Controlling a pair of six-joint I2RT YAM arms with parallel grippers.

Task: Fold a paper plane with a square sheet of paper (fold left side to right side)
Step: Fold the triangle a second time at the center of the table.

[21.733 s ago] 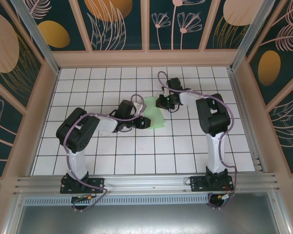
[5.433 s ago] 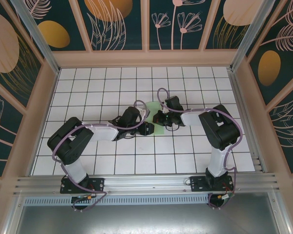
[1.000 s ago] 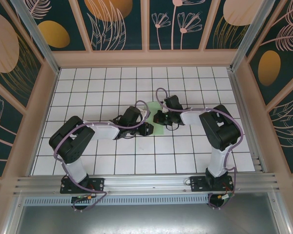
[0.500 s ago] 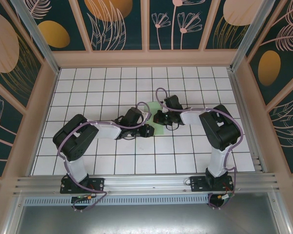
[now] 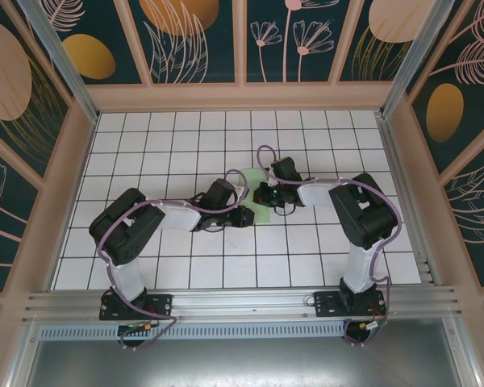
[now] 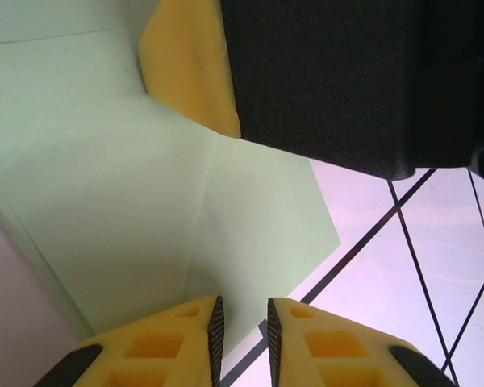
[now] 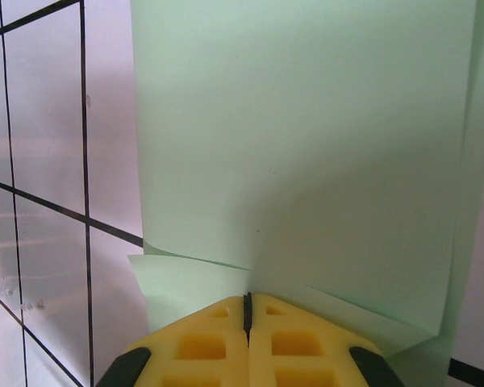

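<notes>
On the left of the white tiled desk (image 5: pixel 145 137), seen from above, my left arm (image 5: pixel 173 216) lies stretched low toward the middle. The left tool (image 5: pixel 243 216) sits at the near-left part of the pale mint-green sheet of paper (image 5: pixel 256 174). Through the left wrist camera its two yellow fingers (image 6: pixel 185 339) stand a narrow slit apart, and I see nothing between them. The tips hang over the sheet's edge, with a black tile line running just beside it (a faint crease climbs the paper from about there).

The sheet lies flat on the desk near the centre of the tiled field, and overhead the two wrists hide most of it. It is doubled: in the right wrist camera a lower layer peeks out at the lower left of the upper one.

Over the middle of the sheet sits the right tool (image 5: pixel 264 193), its fingers pressed together with no gap. Whether any layer is caught in that seam I cannot tell. The left wrist camera shows one of its yellow pads (image 6: pixel 189 68) touching the paper's surface. Farther right, my right arm (image 5: pixel 363 214) bends back toward its base.
</notes>
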